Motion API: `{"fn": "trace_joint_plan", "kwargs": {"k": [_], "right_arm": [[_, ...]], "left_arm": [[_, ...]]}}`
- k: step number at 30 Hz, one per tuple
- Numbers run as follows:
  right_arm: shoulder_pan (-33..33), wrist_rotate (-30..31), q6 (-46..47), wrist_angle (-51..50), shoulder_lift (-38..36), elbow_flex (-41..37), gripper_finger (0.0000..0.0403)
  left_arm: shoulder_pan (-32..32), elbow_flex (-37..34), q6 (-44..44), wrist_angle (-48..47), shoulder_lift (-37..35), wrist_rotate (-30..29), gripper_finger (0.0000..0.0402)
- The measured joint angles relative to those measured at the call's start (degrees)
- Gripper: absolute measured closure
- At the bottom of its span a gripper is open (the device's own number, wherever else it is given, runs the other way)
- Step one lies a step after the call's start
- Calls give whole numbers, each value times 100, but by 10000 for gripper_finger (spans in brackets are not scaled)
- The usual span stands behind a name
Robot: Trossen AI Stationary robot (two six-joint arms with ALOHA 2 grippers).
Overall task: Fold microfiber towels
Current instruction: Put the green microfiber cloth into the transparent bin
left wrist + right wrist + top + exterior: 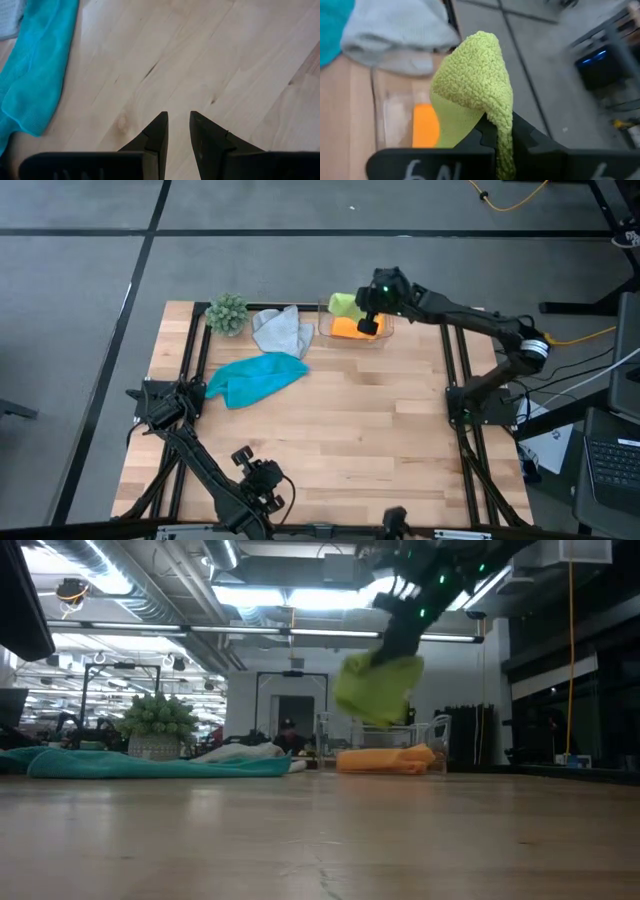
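Observation:
My right gripper (368,323) is shut on the lime green towel (380,685), which hangs in the air over the clear box (435,735) at the table's far edge. The orange towel (350,330) lies in that box. The light grey towel (280,330) lies crumpled on the wood left of the box. The turquoise towel (255,377) lies bunched just nearer than the grey one. My left gripper (178,116) hovers open over bare wood near the table's front left, nearer than the turquoise towel (35,75). My right gripper pinches the lime green towel between its two fingers. A rounded bunch of cloth (475,80) bulges up past the fingertips, and another part runs down between the fingers (504,145). The towel is lifted clear and hangs slack below the gripper, above the box.
A small green plant (227,313) stands at the far left, beside the grey towel. The clear box's rim (386,337) lies under my right gripper. Bare wood (380,430) spans the middle and right of the table.

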Motion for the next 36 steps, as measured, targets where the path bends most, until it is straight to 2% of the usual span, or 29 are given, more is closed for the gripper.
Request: {"fn": "trace_joint_plan", "kwargs": {"k": [2,6,13,36], "right_arm": [[-131,-208,-14,-59,210,0,389],[-253,-253,-267,-309,462,0,389],[-250,-343,-447,-565,426,0,389],[-532,-47,-1895,289,519,4,389]], "left_arm": [[0,0,0,-1,0,-1,330],[0,0,1,-1,0,-2,330],[10,0,2,-113,0,-2,330],[96,0,2,-110,0,0,330]]}}
